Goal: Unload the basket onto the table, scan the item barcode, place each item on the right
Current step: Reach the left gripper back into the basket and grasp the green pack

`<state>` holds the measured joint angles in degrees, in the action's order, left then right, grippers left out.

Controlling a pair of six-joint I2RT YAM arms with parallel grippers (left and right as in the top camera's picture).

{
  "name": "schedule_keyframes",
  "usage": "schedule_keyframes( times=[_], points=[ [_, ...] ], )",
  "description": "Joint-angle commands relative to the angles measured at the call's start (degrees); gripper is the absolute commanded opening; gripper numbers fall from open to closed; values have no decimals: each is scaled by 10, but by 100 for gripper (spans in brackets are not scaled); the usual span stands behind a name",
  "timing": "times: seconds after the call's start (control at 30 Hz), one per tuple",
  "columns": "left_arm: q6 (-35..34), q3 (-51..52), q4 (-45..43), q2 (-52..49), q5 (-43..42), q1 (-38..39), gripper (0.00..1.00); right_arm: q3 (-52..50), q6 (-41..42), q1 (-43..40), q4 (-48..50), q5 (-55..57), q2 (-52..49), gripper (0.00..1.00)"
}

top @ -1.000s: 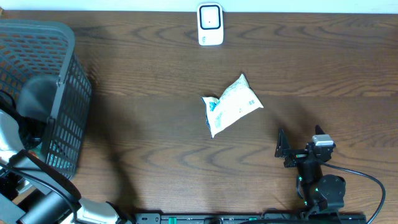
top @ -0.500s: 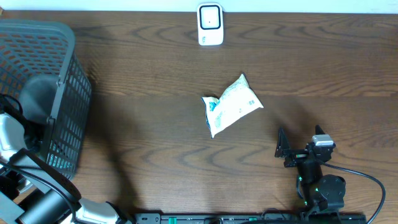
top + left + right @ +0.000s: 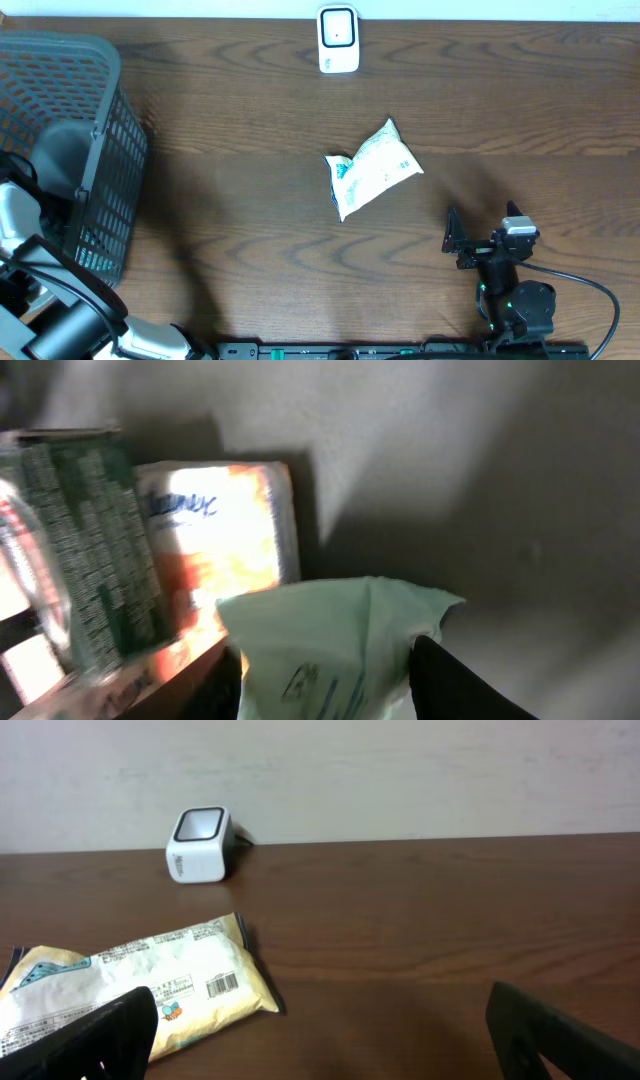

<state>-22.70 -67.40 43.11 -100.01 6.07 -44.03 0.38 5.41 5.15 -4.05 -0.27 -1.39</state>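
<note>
Down in the basket, my left gripper point(image 3: 328, 665) has a pale green packet point(image 3: 330, 625) filling the gap between its fingers, and both dark fingertips point(image 3: 440, 675) press against its sides. The overhead view hides that gripper behind the basket wall point(image 3: 110, 150). A white and blue snack bag point(image 3: 372, 168) lies mid-table, its barcode point(image 3: 222, 985) facing up in the right wrist view. The white scanner point(image 3: 338, 40) stands at the far edge, also visible as the scanner point(image 3: 199, 844) from the right wrist. My right gripper point(image 3: 483, 230) rests wide open near the front right, nothing between its fingers.
The grey mesh basket fills the left side of the table. Inside it lie a white and orange tissue pack point(image 3: 215, 530) and a green patterned box point(image 3: 85, 550) beside the green packet. A cable point(image 3: 590, 290) trails from the right arm's base.
The left arm shifted slightly inside the basket over the last second. The right arm, snack bag and scanner stayed put.
</note>
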Motion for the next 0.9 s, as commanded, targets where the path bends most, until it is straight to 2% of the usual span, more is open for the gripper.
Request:
schedule_keyframes(
  times=[0.0, 0.1, 0.17, 0.27, 0.37, 0.57, 0.77, 0.87],
  points=[
    [-3, 14, -2, -24, -12, 1, 53, -1, -3, -2, -3, -3, 3, 99],
    [-3, 14, -2, -24, -12, 1, 49, -1, -3, -2, -3, -3, 3, 99],
    [-3, 14, -2, -22, -12, 1, 37, -1, -3, -2, -3, -3, 3, 99],
    [-3, 9, 0, -14, -12, 1, 35, -1, -3, -2, -3, -3, 3, 99],
    [-3, 0, 7, 5, -12, 1, 8, -1, -3, -2, -3, -3, 3, 99],
    [-3, -27, 18, 89, -12, 1, 8, -1, -3, -2, -3, -3, 3, 99],
    [-5, -62, -6, 235, -41, 1, 7, -1, -3, -2, -3, -3, 3, 99],
    [-32, -70, -32, 321, -57, 1, 8, -1, -3, -2, -3, -3, 3, 99]
  ],
)
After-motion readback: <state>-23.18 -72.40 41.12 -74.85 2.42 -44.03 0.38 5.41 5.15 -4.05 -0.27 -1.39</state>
